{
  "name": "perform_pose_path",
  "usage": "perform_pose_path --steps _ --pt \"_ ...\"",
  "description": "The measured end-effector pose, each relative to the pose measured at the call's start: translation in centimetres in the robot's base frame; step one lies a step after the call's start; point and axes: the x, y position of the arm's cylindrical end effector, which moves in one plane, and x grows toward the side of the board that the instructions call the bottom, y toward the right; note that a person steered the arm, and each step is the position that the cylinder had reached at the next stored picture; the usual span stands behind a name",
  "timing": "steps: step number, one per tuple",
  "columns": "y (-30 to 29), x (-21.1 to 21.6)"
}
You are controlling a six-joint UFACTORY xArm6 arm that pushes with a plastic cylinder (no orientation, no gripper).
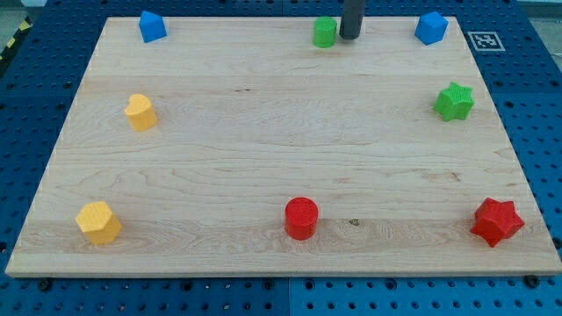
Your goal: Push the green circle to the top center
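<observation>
Camera view: my tip (350, 37), a bare rod holding nothing, stands just right of the green circle (325, 32) at the wooden board's (263, 132) top edge, near centre. A black-and-white square marker (486, 40) sits beyond the top-right corner; no lettering reads.

A single camera looks down at a slant from beyond the view's bottom edge of the pale wooden board (263, 149), facing toward its far edge, so the board's sides narrow toward the view's top. It stands far enough back that the whole board fits in the view, with a rim of the blue perforated counter (536, 114) showing on the left, right and bottom. The dark straight rod (350, 13) enters from the top edge, its upper part cut off, and there is no second view to compare.
</observation>
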Motion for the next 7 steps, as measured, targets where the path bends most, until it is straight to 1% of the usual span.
perform_pose_path --steps 2,3,6,7 --pt "-0.1 0.5" --pt "-1.1 0.3" --pt "-6.6 -0.6" --pt "-7.3 -0.6"
